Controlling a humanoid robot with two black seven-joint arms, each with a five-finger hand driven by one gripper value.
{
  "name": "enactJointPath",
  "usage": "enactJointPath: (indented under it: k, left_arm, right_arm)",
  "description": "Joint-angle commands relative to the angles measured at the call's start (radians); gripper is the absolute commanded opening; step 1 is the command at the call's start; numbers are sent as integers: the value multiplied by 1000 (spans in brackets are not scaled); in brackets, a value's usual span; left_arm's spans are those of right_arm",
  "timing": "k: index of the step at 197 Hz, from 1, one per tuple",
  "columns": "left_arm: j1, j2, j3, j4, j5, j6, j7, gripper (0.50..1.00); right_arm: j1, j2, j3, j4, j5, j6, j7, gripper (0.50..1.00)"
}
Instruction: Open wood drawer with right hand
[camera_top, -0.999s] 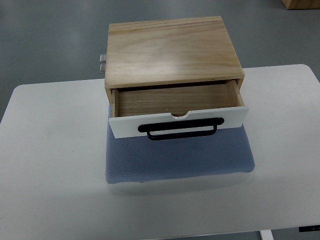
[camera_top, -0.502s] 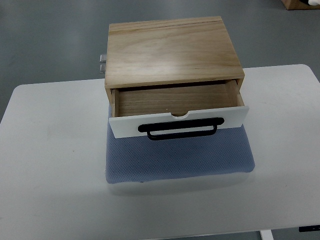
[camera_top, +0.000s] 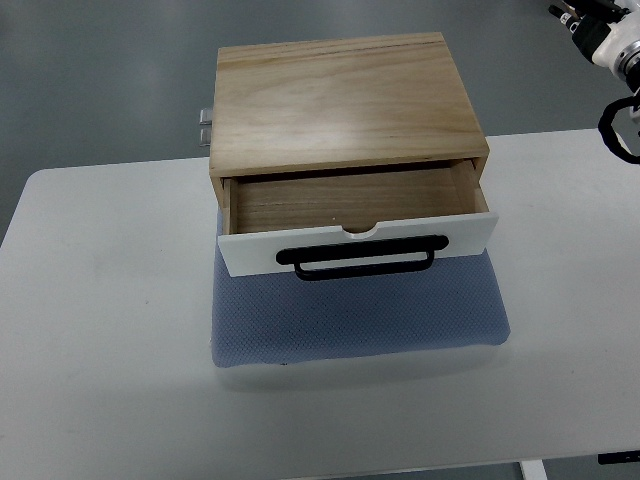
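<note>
Now: drawer (camera_top: 356, 225) pulled out | right hand (camera_top: 612, 45) top-right corner, grip unclear | no writing legible

Right arm (camera_top: 612, 45): only a small part in frame at the top right corner. White rounded housing with dark fittings and small black protruding parts at its upper end. A black looped cable or ring (camera_top: 620, 125) hangs below it; finer detail too small to resolve.

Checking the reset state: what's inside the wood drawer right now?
The visible part of the wood drawer shows only bare wooden floor, no objects. The rear portion stays under the cabinet top, so anything there can't be seen. The drawer's white front also hides the floor just behind it.
</note>
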Motion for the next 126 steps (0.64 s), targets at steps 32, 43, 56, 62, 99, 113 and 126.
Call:
enactJointPath:
  k: [32,43,56,62,99,113,126]
  left_arm:
    - [0,0,0,-1,0,0,0,1000]
    - [0,0,0,0,0,0,0,1000]
    - [0,0,0,0,0,0,0,1000]
    - [0,0,0,-1,0,0,0,1000]
    - [0,0,0,0,0,0,0,1000]
    - [0,0,0,0,0,0,0,1000]
    - [0,0,0,-1,0,0,0,1000]
  right_arm:
    - [-46,50,25,-1,1,-12,17,944]
    - [-52,58,26,-1,3,-12,17,944]
    - [-63,70,26,-1,5,-15,19,944]
    - [-67,76,26,1,6,-23,19,944]
    - [-84,104,36,2,12,-69,20,944]
    - [-95,121,54,2,12,-67,19,944]
    - [-98,132,62,2,12,-65,19,944]
